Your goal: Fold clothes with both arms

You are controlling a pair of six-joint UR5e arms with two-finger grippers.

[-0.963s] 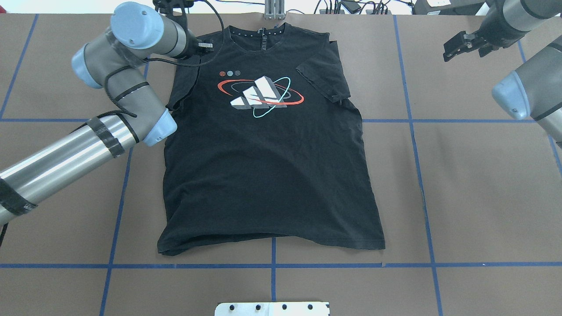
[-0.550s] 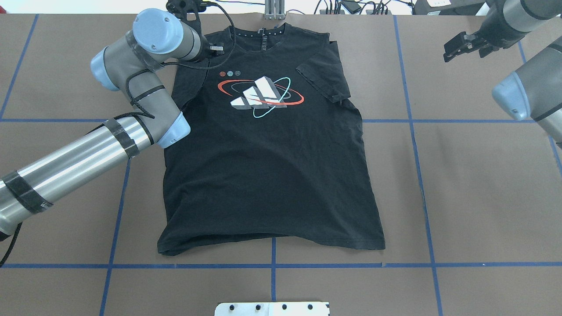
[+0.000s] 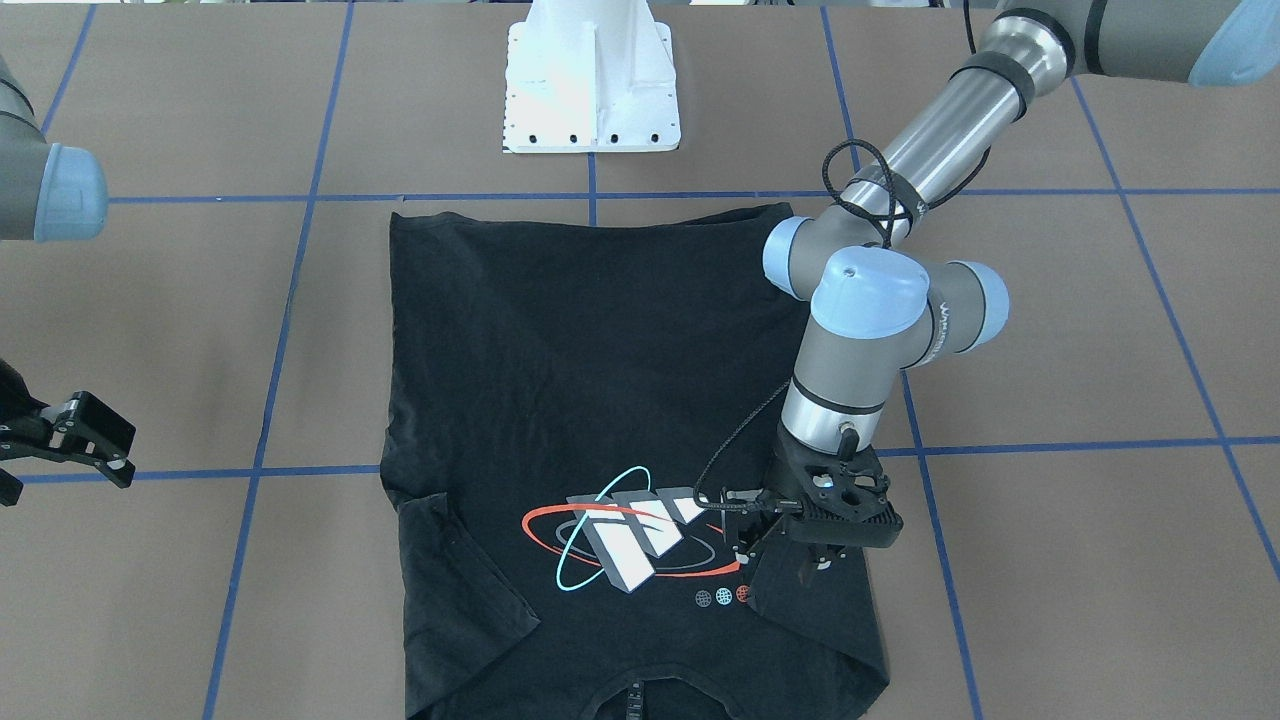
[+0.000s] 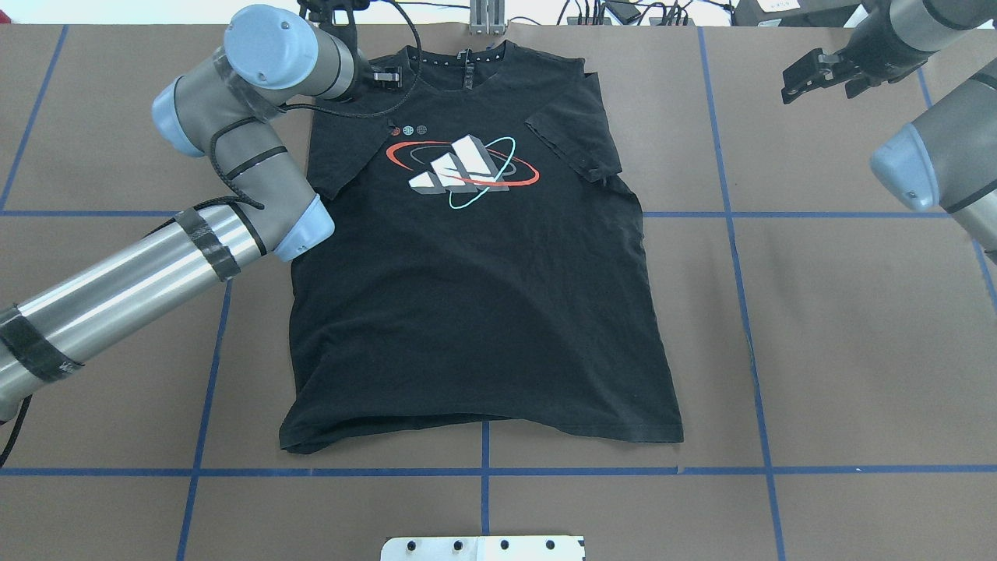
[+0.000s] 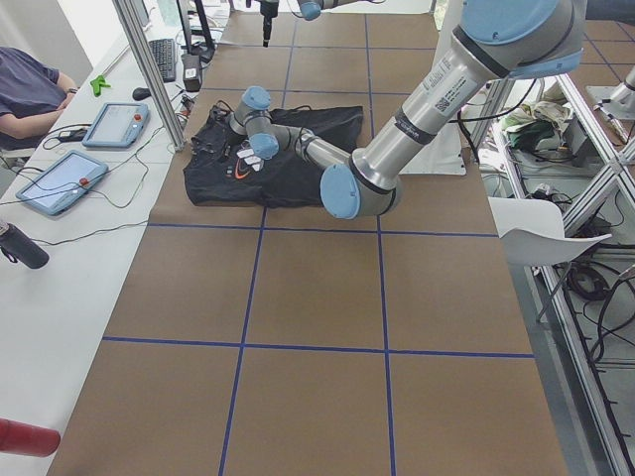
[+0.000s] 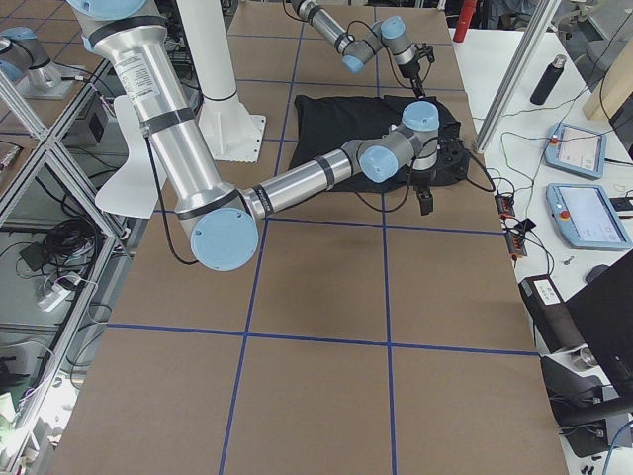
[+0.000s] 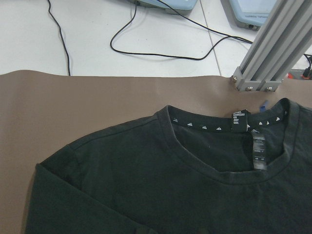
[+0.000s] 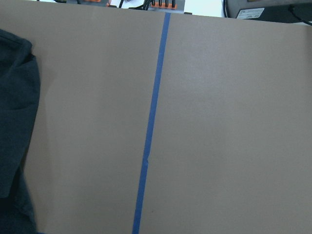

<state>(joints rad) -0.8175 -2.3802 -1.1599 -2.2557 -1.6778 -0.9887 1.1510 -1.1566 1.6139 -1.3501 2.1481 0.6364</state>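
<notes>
Left gripper has just released the black T-shirt's folded-in sleeve, while the right gripper waits open.

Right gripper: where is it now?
In the overhead view, the right gripper hovers at the far right over bare table, well clear of the T-shirt.

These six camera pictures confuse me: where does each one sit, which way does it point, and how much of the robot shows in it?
Front-facing: across the table, facing the base; left gripper over the T-shirt.
Overhead: behind the robot, looking down; both arms, right gripper off the cloth.
Exterior left: table's end; left arm near.
Exterior right: opposite end; right arm near.
Left wrist: looks at the collar; no robot parts.
Right wrist: looks at blue tape on the table; no robot parts.
Shared: the shirt's orbit graphic shows front-facing and overhead.
</notes>
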